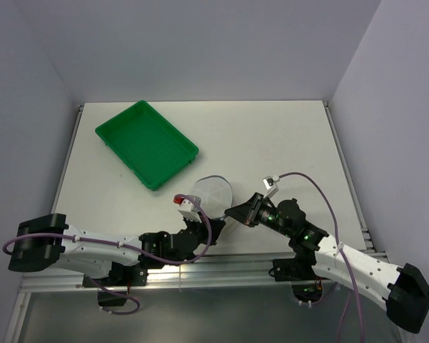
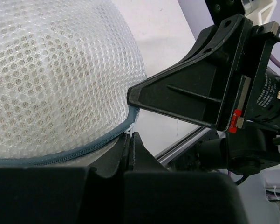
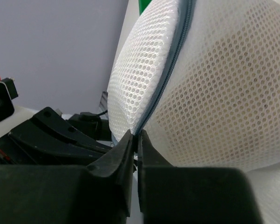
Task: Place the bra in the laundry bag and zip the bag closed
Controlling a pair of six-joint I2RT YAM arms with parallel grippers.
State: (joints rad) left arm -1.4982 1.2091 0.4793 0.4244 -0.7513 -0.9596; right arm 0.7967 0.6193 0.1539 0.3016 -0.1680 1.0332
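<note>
At the near edge of the white table [image 1: 285, 136], the two black-and-white arms reach inward from their bases until their tips almost meet. The left gripper [image 1: 203, 217] has its black fingers [image 2: 139, 151] pressed together, pinching the top edge of the round, white, translucent mesh laundry bag [image 1: 213, 194] right where a small white piece sits on the grey-blue zipper rim [image 2: 74, 153]. Just beside it on the right, the right gripper [image 1: 233, 212] is also clamped flat. In its own wrist view the two fingertips close on the same zipper line at the top edge of the bag, with no gap showing between them. The bag stands on the table near the front edge, touching both grippers and bulging away from them. The zipper looks shut along the stretch that shows in both wrist views. Behind the holes of one mesh panel there is a dull yellowish tint, which seems to be the mustard-yellow soft fabric bra [image 3: 233, 98] lying inside the bag, though its shape cannot be made out. Farther back and to the left, well apart from the bag, a green rectangular plastic tray [image 1: 106, 133] sits at an angle on the table.
</note>
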